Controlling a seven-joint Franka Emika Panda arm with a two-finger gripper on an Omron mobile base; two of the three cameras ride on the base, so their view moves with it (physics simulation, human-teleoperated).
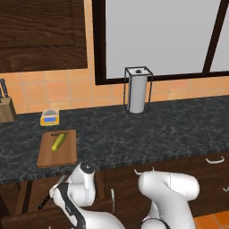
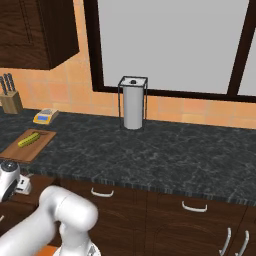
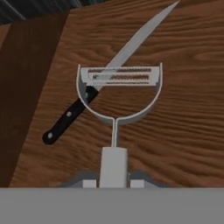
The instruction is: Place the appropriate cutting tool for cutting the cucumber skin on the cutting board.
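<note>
The peeler [image 3: 117, 94] sits straight ahead of the pincer [image 3: 113, 183], handle running back between the jaws, which are closed on it, forked head pointing away. It is down in the open drawer [image 3: 175, 122], its head overlapping the knife [image 3: 109, 74] that lies aslant beneath. The board [image 1: 57, 150] with the cucumber [image 1: 58, 142] waits on the tabletop [image 1: 134, 134], above and behind the drawer, so the lift goes up and back. The fingertips are mostly cut off, and whether the peeler touches the knife is unclear.
</note>
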